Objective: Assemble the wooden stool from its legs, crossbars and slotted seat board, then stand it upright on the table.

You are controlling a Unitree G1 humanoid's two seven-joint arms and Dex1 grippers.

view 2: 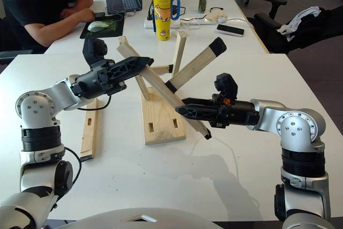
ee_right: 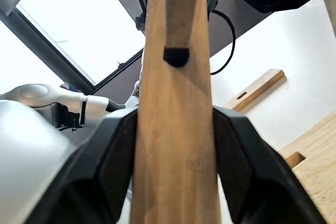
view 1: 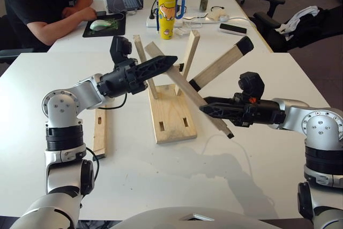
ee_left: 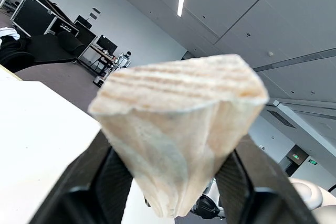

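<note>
Right now both arms hold one long slanting leg across the middle of the white table. The left gripper has it near the upper end. In the left wrist view its dark fingers press on either side of the pale cut end of the wood. The right gripper takes the same leg lower down. In the right wrist view its fingers sit tight against both flanks, just below the black end of a crossbar joined to the leg. The leg's black-tipped lower end hangs past the right edge of the seat board; I cannot tell whether it touches the table.

The seat board lies flat between the two arms, slots facing up. Two more legs rise from its far end and fan outwards: a plain leg nearly upright, and a second leg tilted towards the left arm. A black-capped crossbar joined to the slanting leg leans towards the right arm. The slanting leg crosses in front of the two legs.

A slotted bar lies flat on the table beside the left arm, well apart from the seat board. A yellow cup stands on the next table behind.
</note>
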